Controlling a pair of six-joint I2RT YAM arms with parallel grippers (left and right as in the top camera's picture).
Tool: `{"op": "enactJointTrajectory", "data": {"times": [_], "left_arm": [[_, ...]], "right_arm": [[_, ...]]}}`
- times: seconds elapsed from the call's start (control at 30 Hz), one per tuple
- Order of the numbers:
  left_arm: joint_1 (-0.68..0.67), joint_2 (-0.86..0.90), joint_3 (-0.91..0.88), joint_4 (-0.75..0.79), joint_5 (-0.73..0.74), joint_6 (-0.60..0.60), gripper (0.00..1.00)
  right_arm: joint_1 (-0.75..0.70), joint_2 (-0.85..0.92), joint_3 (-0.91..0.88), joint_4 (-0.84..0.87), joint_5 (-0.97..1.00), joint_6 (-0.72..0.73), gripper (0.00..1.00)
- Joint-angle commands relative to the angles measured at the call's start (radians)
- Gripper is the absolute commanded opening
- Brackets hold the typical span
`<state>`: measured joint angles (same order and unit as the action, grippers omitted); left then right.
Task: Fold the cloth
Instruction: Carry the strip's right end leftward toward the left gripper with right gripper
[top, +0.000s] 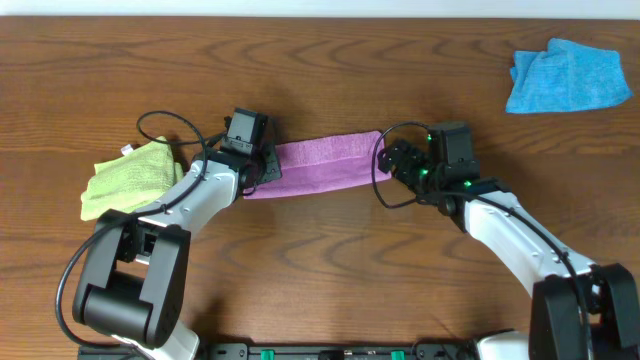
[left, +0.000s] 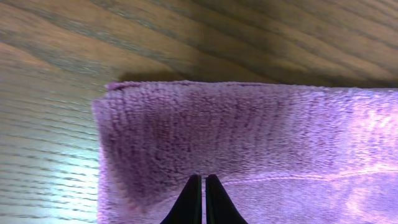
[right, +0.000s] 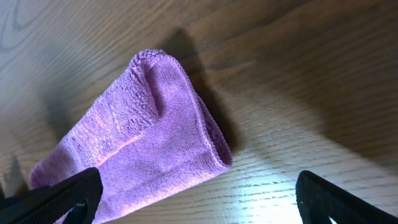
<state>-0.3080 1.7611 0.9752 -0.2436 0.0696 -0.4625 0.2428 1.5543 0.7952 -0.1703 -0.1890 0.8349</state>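
We see a brown wood-grain table (top: 330, 285) with darker streaks running along its length. Near its far right corner lies a bright blue terry cloth (top: 568, 77), crumpled into a loose, roughly rectangular heap with uneven edges. On the left side lies a lime-green terry cloth (top: 122, 180), bunched and creased, with a small white tag (top: 127, 151) at its far edge. The two lie well apart, toward opposite ends of the table. Beyond the far edge we make out a pale strip (top: 320, 8); we cannot tell what it is.
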Motion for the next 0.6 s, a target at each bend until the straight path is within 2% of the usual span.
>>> {"op": "enactJointTrajectory", "data": {"times": [0.0,0.33,0.57], "left_arm": [[-0.001,0.023,0.023,-0.008,-0.068,0.056,0.06],[-0.002,0.111,0.023,-0.007,-0.077,0.063,0.06],[-0.002,0.115,0.023,-0.007,-0.077,0.063,0.05]], "right_arm": [[0.008,0.012,0.011,0.010,-0.022,0.047,0.99],[0.010,0.019,0.011,0.021,-0.052,0.083,0.99],[0.069,0.089,0.011,0.037,-0.047,0.124,0.99]]}}
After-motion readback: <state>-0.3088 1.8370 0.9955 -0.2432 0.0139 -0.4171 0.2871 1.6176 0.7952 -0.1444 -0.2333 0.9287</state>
